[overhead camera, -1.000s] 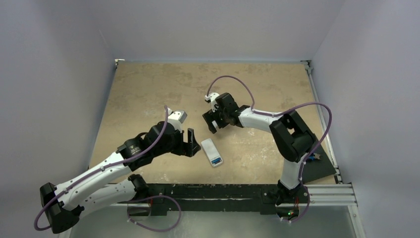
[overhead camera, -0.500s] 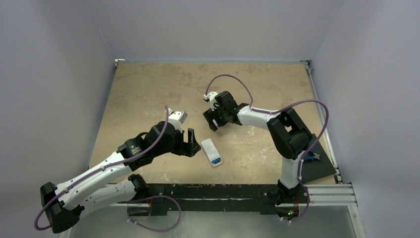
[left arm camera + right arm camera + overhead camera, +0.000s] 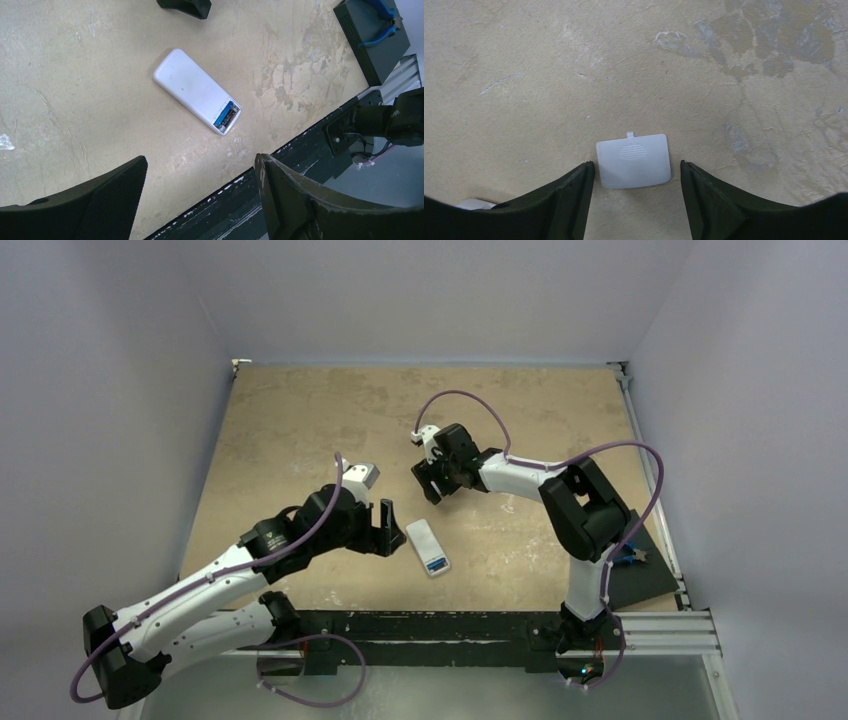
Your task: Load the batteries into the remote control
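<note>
The white remote control (image 3: 427,547) lies back side up on the table; it also shows in the left wrist view (image 3: 195,90). Its compartment at the near end is uncovered, with a blue battery (image 3: 223,111) and a dark battery (image 3: 230,116) side by side inside. My left gripper (image 3: 386,528) is open and empty, just left of the remote. My right gripper (image 3: 430,485) is open, low over the table behind the remote. Its fingers straddle the small white square cover piece (image 3: 633,160), which lies flat with its tab pointing away; the left finger's tip (image 3: 585,172) is close to the cover's edge.
A dark box (image 3: 634,575) with blue-handled pliers (image 3: 384,20) on it stands at the table's right near corner. The black rail (image 3: 450,625) runs along the near edge. Grey walls close the table on three sides.
My right gripper has shifted slightly left and farther back, over the cover piece. The left arm and the remote have hardly moved.
</note>
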